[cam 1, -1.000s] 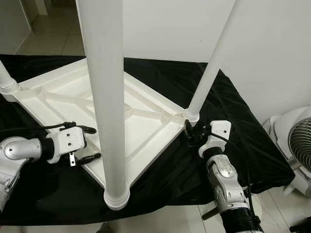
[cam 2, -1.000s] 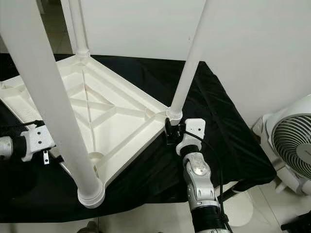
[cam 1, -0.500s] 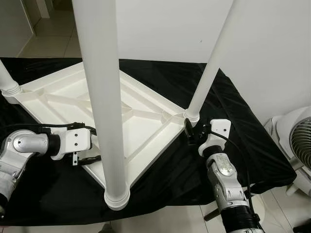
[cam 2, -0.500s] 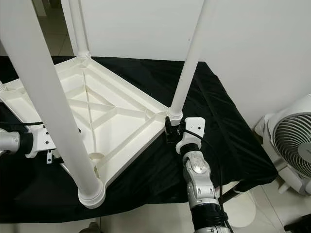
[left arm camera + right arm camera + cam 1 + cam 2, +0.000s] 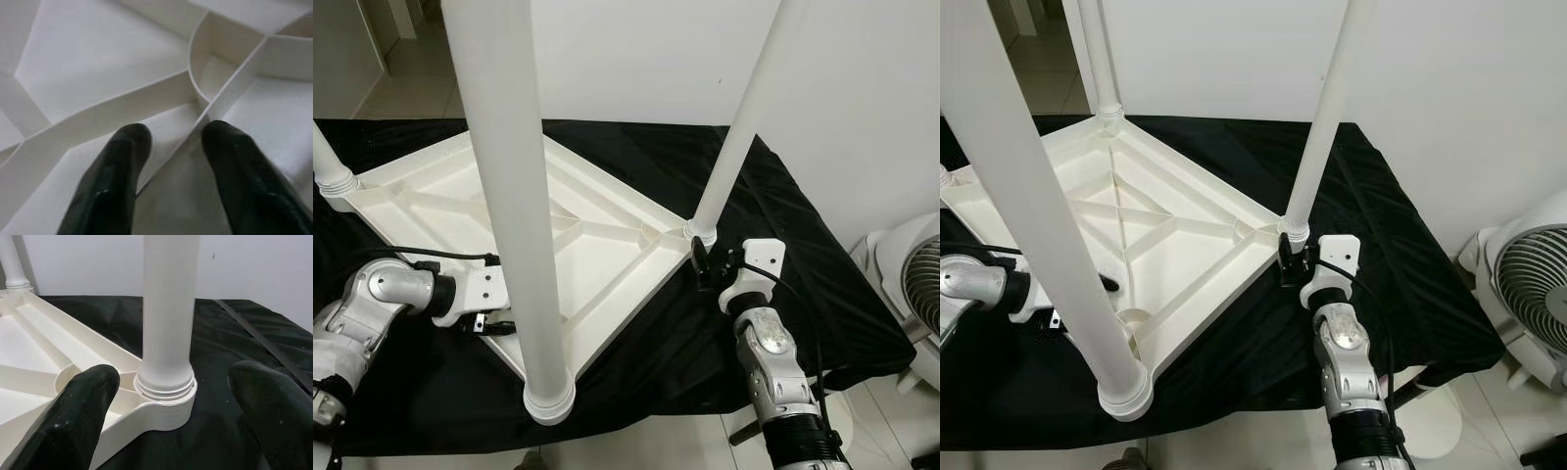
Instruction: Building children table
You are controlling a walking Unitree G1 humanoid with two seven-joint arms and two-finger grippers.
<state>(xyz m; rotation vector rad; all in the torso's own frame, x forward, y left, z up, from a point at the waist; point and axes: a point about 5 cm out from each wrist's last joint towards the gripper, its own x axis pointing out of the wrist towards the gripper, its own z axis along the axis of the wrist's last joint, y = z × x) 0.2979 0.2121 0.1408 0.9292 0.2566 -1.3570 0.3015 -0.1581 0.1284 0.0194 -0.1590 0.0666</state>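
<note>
Black cloth [image 5: 783, 245] covers the desk, with a white wall behind and a white fan [image 5: 1528, 294] on the floor off its right end. On the cloth I see the white children's table [image 5: 607, 235] lying upside down, ribbed underside up, its legs standing straight up from the corner sockets. One corner points toward the desk's near edge, where the near leg [image 5: 514, 206] rises right in front of the camera.

My right tool [image 5: 703, 266] sits at the table's right corner, near the desk's right side. Its two black fingers [image 5: 73, 421] are spread wide with the right leg [image 5: 168, 308] and its threaded socket between them, neither finger touching it as far as I can see.

My left tool [image 5: 171, 161] reaches over the table's near-left edge, above the underside. Its fingers are parted, straddling a thin white rib [image 5: 215, 105] that runs into a curved socket wall, holding nothing.
</note>
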